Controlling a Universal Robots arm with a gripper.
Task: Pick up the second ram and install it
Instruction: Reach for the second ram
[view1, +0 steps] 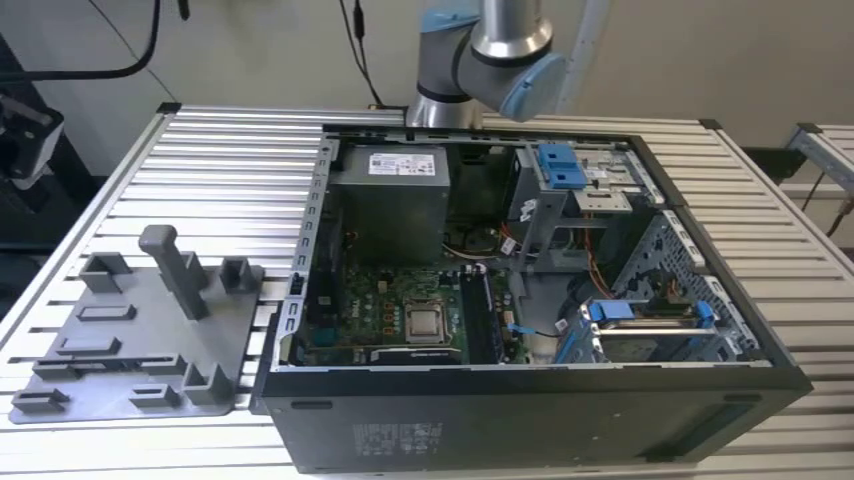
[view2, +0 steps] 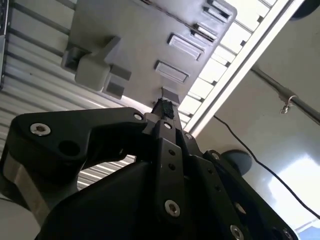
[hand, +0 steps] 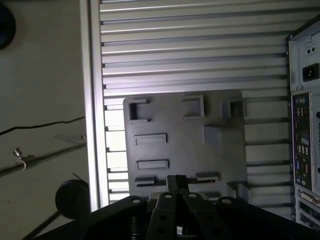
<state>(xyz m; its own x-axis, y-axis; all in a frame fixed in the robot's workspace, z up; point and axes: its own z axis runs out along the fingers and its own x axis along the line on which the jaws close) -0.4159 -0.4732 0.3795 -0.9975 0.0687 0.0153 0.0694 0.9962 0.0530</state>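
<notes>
The second wrist view showed my tool (view2: 162, 108) above the grey fixture plate (view2: 140, 30) on the slatted tabletop (view2: 30, 105), its jaws drawn together. Nothing sat between their tips.

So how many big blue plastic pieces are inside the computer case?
2. One blue piece sits on the far drive bay; the other blue piece on the nearer drive cage, at the exterior view's right. More may be hidden.
</notes>
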